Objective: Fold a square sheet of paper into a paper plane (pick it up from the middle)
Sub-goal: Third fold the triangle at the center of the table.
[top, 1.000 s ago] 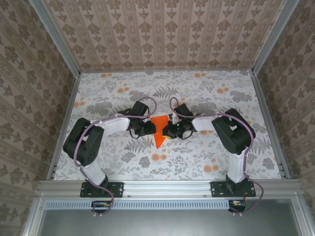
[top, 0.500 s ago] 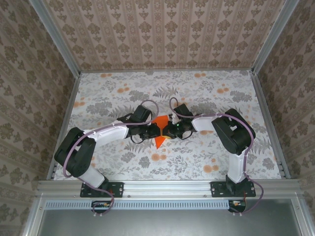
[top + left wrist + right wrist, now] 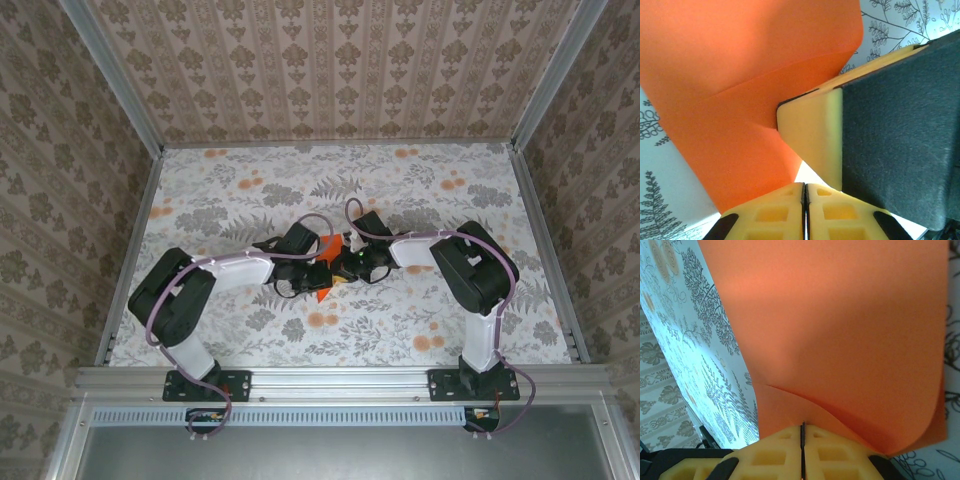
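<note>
The square sheet of paper (image 3: 322, 293), bright orange and partly folded, lies at the table's middle, mostly covered from above by both grippers. My right gripper (image 3: 339, 266) is shut on its edge; in the right wrist view the paper (image 3: 840, 330) curves up out of the shut gripper (image 3: 802, 425). My left gripper (image 3: 317, 271) meets it from the left. In the left wrist view the left gripper (image 3: 805, 186) is shut, with the creased paper (image 3: 740, 75) just left of its tip. I cannot tell if paper sits between its jaws. The right gripper's yellow finger (image 3: 815, 135) is close ahead.
The table (image 3: 430, 200) has a pale cloth printed with grey leaves and small orange flower spots. Wallpapered walls with aluminium posts enclose the left, back and right. A metal rail (image 3: 340, 380) runs along the near edge by the arm bases.
My left gripper has closed and slid right over the paper until it meets the right gripper. Less orange shows from above. The right arm has stayed still.
</note>
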Robot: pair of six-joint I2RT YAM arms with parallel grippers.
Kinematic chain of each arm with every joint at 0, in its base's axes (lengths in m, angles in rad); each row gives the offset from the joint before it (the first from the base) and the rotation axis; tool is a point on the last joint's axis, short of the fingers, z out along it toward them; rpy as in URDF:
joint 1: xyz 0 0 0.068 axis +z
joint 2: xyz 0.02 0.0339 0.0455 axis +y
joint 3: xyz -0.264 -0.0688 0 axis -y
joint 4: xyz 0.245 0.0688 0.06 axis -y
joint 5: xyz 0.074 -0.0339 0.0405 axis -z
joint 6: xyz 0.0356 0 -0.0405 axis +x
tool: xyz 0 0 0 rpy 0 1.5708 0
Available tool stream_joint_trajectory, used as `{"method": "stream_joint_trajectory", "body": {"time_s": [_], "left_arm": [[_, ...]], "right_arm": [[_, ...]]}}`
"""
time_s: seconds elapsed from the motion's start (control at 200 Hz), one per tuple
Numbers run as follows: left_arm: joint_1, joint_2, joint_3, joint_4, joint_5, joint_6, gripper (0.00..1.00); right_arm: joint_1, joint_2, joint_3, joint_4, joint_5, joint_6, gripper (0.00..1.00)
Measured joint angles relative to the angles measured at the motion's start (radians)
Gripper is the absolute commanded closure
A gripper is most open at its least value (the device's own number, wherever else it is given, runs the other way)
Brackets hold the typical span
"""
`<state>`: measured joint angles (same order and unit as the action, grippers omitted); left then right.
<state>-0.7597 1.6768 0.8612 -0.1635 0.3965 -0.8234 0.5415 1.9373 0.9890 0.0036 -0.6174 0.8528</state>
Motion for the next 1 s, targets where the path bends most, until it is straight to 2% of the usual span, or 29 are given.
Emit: {"method": "stream_joint_trajectory", "body": {"time_s": [0.765, 1.0], "left_arm": [[0.000, 0.026, -0.011, -0.012, -0.038, -0.005, 0.93], [0.000, 0.026, -0.011, -0.012, -0.042, -0.005, 0.97]], "right_arm": [[0.003, -0.009, 0.005, -0.007, 0.005, -0.014, 0.87], [0.005, -0.022, 0.005, -0.046, 0.028, -0.069, 0.96]]}}
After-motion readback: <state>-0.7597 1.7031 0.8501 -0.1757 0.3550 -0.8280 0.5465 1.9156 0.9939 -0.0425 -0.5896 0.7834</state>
